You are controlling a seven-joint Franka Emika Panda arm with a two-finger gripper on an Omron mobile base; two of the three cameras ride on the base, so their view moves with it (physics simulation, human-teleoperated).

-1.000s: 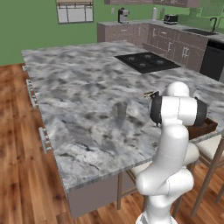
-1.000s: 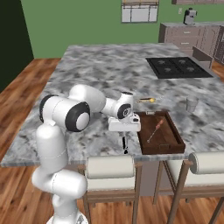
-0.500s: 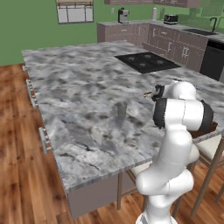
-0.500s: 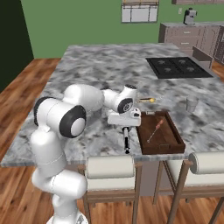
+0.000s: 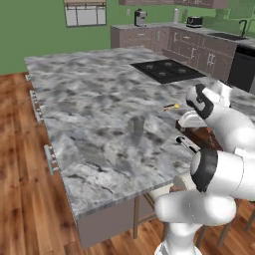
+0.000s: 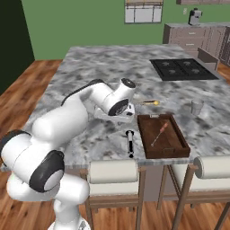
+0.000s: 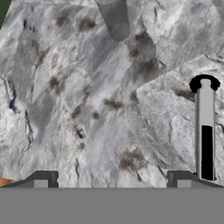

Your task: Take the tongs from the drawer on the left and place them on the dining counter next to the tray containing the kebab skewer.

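The slim silvery tongs (image 6: 130, 143) with black ends lie flat on the marble dining counter (image 6: 90, 72), just left of the brown tray (image 6: 173, 148) that holds the kebab skewer (image 6: 159, 133). From the left base view the tongs (image 5: 188, 144) rest near the counter's front edge. My gripper (image 6: 118, 117) hangs over the counter a little behind the tongs, apart from them. In the hand view the gripper (image 7: 113, 181) is open over bare marble, with the tongs (image 7: 204, 127) off to the right of its fingertips (image 7: 181, 179).
A grey glass (image 6: 196, 107) stands right of the tray, and a small yellow-tipped item (image 6: 150, 103) lies behind it. A black cooktop (image 6: 184, 69) sits farther back. Two stools (image 6: 112, 173) stand at the front edge. Silver drawer handles (image 5: 49, 158) line the island's left side.
The gripper has opened and let go of the tongs, which now lie on the counter by the tray. The hand has drawn back and away from them.
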